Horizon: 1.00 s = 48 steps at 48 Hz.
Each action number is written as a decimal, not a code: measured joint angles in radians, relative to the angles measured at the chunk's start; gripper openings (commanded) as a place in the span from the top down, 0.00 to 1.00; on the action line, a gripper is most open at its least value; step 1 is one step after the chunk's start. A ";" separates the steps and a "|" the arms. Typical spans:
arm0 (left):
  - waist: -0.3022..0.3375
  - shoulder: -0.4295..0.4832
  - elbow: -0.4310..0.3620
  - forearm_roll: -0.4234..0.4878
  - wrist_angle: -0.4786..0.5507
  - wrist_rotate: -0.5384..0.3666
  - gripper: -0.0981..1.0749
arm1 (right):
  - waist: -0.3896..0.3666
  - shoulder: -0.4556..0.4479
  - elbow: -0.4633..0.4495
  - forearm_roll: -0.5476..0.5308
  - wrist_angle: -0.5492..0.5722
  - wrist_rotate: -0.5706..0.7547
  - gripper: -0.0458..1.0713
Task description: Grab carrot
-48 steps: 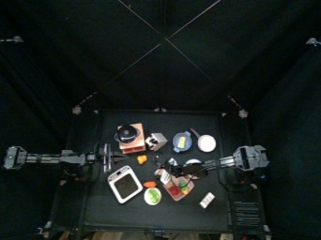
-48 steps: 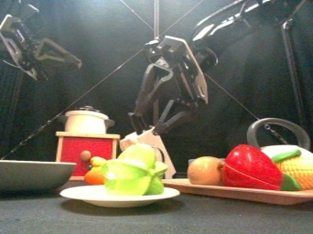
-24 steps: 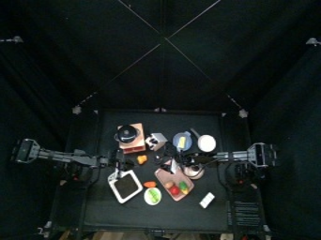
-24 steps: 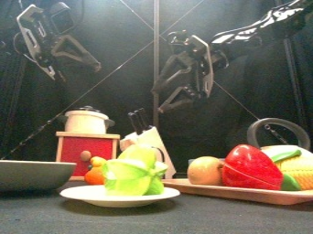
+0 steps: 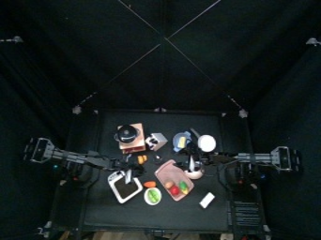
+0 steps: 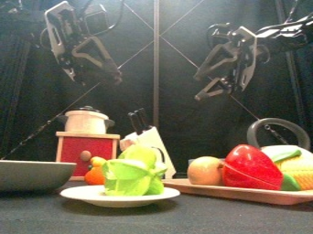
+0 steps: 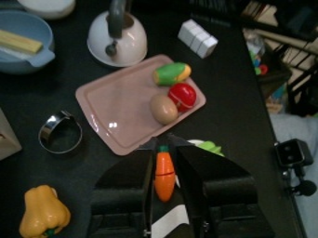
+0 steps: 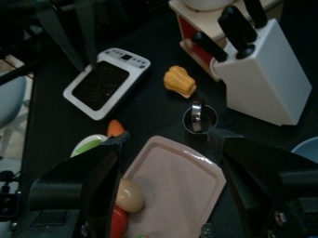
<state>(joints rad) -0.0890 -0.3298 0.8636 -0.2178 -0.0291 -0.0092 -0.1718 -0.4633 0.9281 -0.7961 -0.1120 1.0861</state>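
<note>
The carrot (image 7: 163, 177), orange with a green end, lies on the table just behind a white plate (image 6: 86, 196) with a green leafy vegetable (image 6: 134, 174). The carrot also shows in the front view (image 6: 94, 174) and faintly in the top view (image 5: 146, 187). My left gripper (image 7: 165, 151) hangs high above it (image 6: 88, 59), jaws open, and the carrot appears between them from above, untouched. My right gripper (image 8: 168, 153) is open and empty, raised over the right side of the table (image 6: 226, 69).
A pink cutting board (image 7: 118, 107) carries a red pepper (image 7: 183, 93), a brown round vegetable (image 7: 163, 111) and corn (image 7: 174, 72). A knife block (image 8: 248, 65), a red box with a white pot (image 6: 86, 137), a kettle (image 7: 115, 37) and a dark tray (image 8: 106, 79) stand around.
In the front view my right gripper has lifted and swung right, away from the middle. My left gripper has come in from the far left toward the plate.
</note>
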 measured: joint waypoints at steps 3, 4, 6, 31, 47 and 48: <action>-0.003 0.041 -0.032 0.005 0.032 0.000 0.29 | 0.000 -0.025 0.017 0.000 -0.015 -0.003 0.08; -0.005 0.058 -0.044 0.006 0.044 0.000 0.28 | 0.000 -0.029 0.021 0.000 -0.018 -0.003 0.08; -0.009 0.091 -0.064 0.011 0.071 0.000 0.27 | -0.002 -0.040 0.034 0.002 -0.026 -0.003 0.08; -0.086 0.325 -0.121 0.110 0.133 -0.002 0.25 | -0.008 -0.048 0.058 0.005 -0.071 -0.003 0.08; -0.091 0.405 -0.138 0.112 0.133 -0.002 0.25 | -0.015 -0.048 0.066 0.014 -0.071 -0.003 0.08; -0.091 0.408 -0.140 0.112 0.133 -0.002 0.25 | -0.015 -0.048 0.066 0.012 -0.071 -0.003 0.08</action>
<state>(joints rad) -0.1795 0.0782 0.7240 -0.1058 0.1043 -0.0107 -0.1871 -0.5108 0.9940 -0.7839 -0.1825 1.0830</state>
